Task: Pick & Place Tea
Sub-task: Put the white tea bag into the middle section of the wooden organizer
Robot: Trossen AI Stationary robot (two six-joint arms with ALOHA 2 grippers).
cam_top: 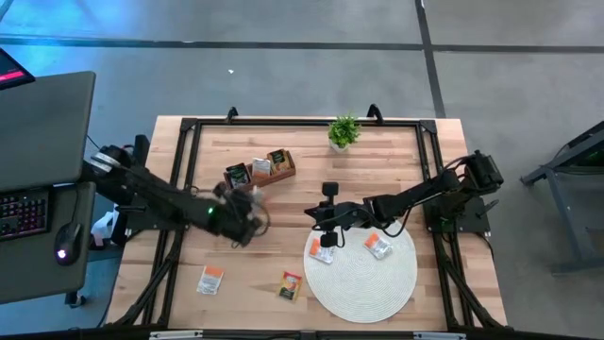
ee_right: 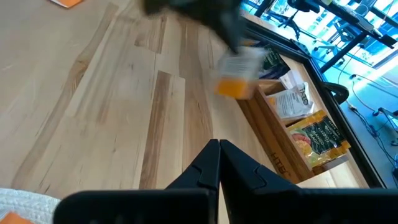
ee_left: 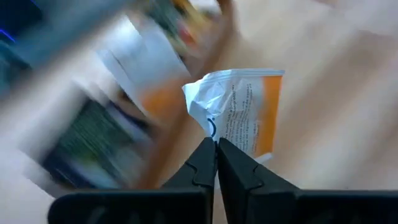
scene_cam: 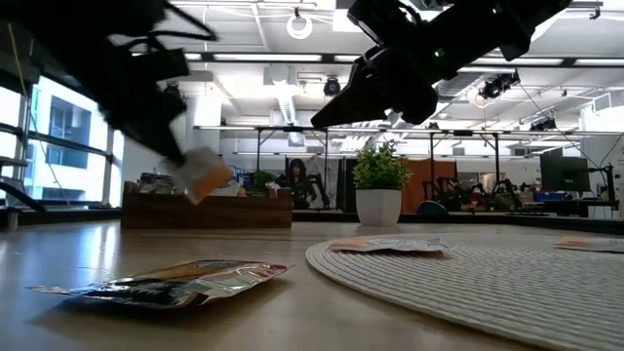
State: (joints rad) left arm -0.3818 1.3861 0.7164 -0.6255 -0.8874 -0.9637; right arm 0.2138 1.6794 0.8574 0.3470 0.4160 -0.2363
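Overhead, the left gripper (cam_top: 247,215) hangs above the wooden table (cam_top: 283,274), just short of the compartment tray (cam_top: 261,170), its fingers pinched shut on one corner of a white-and-orange tea sachet (ee_left: 239,112), which dangles crumpled and clear of the wood. The right gripper (cam_top: 323,213) waits with fingers closed and empty above the edge of the round woven mat (cam_top: 363,279), where two more sachets (cam_top: 377,246) lie. Two further sachets (cam_top: 210,280) rest on bare table nearer the front, and a potted plant (cam_top: 343,132) stands at the back. The corner hold looks thin; a quick swing could shake the sachet loose before it reaches a compartment.
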